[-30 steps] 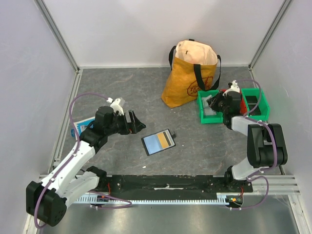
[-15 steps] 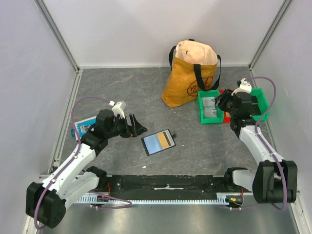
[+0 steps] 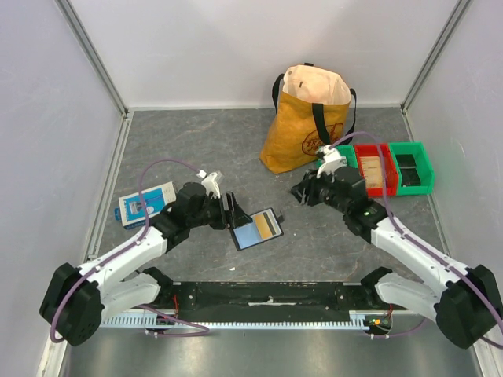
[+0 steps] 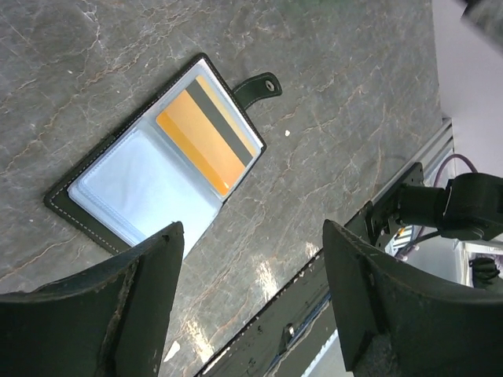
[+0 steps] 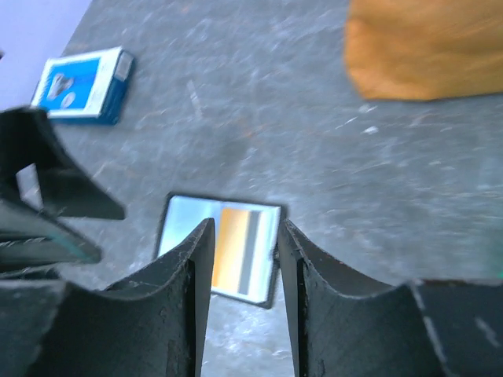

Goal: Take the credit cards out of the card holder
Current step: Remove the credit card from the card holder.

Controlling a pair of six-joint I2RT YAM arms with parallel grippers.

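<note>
- Black mounting strip (image 3: pixel 267 292) ran along the near edge, w/ both arm bases on it.
- Card holder (image 3: pixel 255 229) (image 4: pixel 59 200) lay open & flat on the grey marbled table (image 3: pixel 196 141), roughly centre, btwn the two grippers.
- Orange card (image 3: pixel 267 228) (image 4: pixel 206 133) w/ dark stripe sat in holder's right-hand sleeve; pale blue-grey card (image 3: pixel 245 234) (image 4: pixel 141 188) in the left-hand sleeve. Both inside the holder.
- Closing tab (image 3: pixel 277 214) (image 4: pixel 259 88) w/ silver stud stuck out from the orange side, flat on table.
- Left gripper (image 3: pixel 230 210) (image 4: pixel 251 232) was at holder's left far corner, fingers spread wide, nothing btwn them. Contact w/ holder: can't tell.
- Right gripper (image 3: pixel 300 192) (image 5: pixel 245 228) hung just right of & beyond the tab, apart from holder, fingers parted w/ a narrow gap, empty; wrist cam saw the holder through that gap.
- Blue-and-white box (image 3: pixel 146 203) (image 5: pixel 82 75) lay flat to the left, beside left arm.
- Red bin (image 3: pixel 373 169) & green bin (image 3: pixel 413 166) stood side by side at right.
- Yellow tote bag (image 3: pixel 306 118) (image 5: pixel 424 47) w/ black handles stood upright near the back, just left of the bins.
</note>
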